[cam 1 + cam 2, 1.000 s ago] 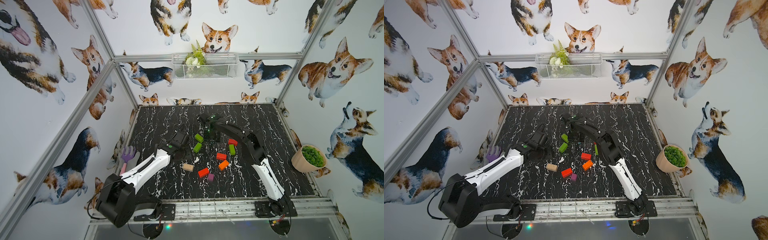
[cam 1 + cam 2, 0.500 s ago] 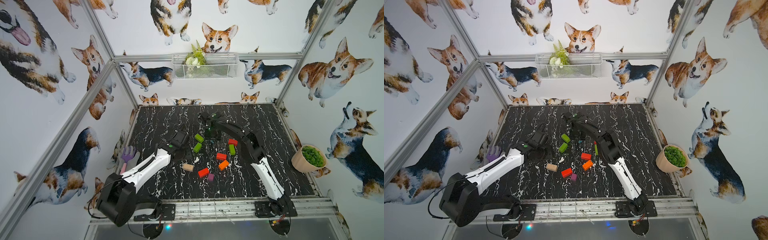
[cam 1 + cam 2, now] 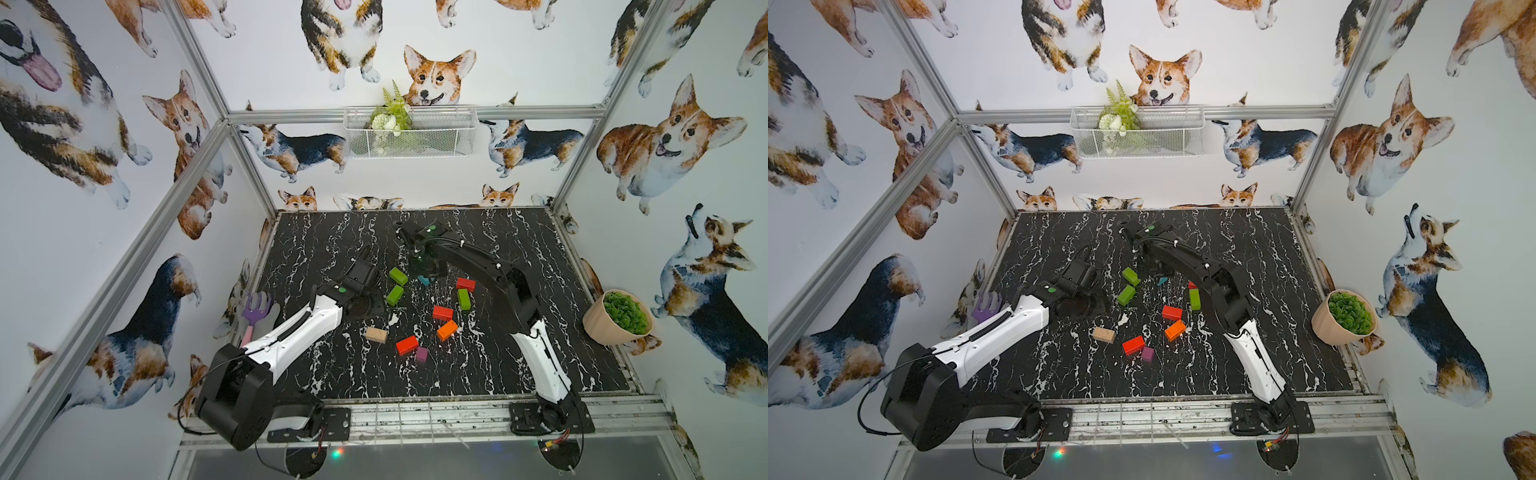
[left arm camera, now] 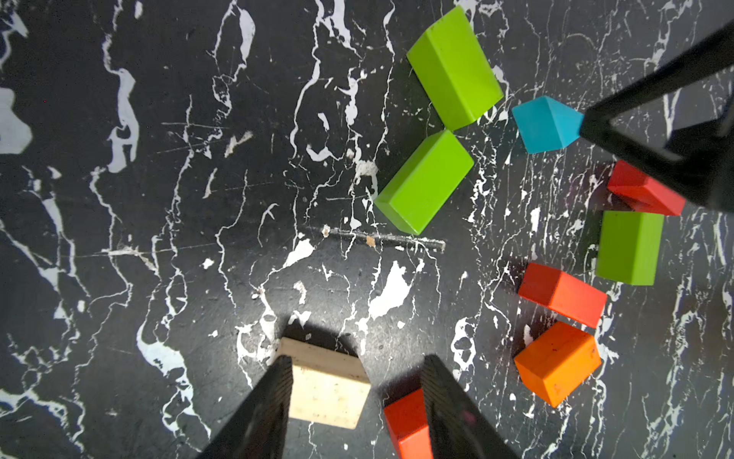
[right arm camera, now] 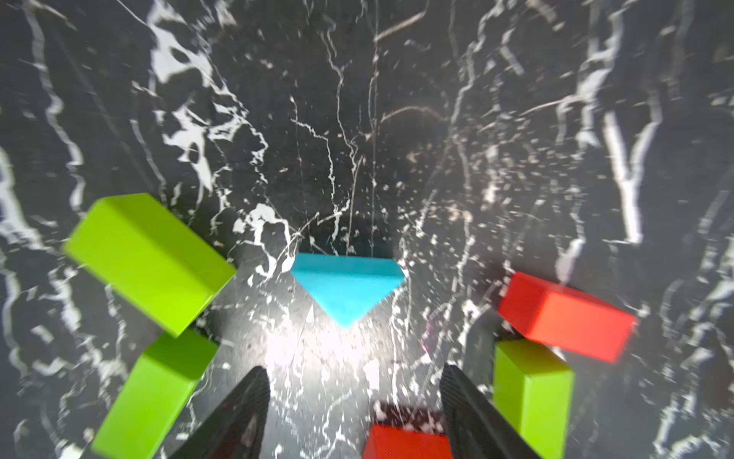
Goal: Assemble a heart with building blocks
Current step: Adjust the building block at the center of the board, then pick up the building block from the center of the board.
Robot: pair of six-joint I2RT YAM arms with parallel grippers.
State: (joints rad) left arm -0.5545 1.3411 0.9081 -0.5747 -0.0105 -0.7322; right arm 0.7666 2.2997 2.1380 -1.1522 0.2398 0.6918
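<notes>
Currently I see both sets of jaws spread and empty: the left gripper (image 4: 357, 361) near the beige brick (image 4: 327, 391), the right gripper (image 5: 354, 369) by the teal triangle (image 5: 345, 286). All 10 building blocks (image 3: 443, 312) sit loosely ringed mid-table on scuffed black marble (image 3: 540, 332), with corgi wallpaper (image 3: 436, 75) on 3 walls.
</notes>
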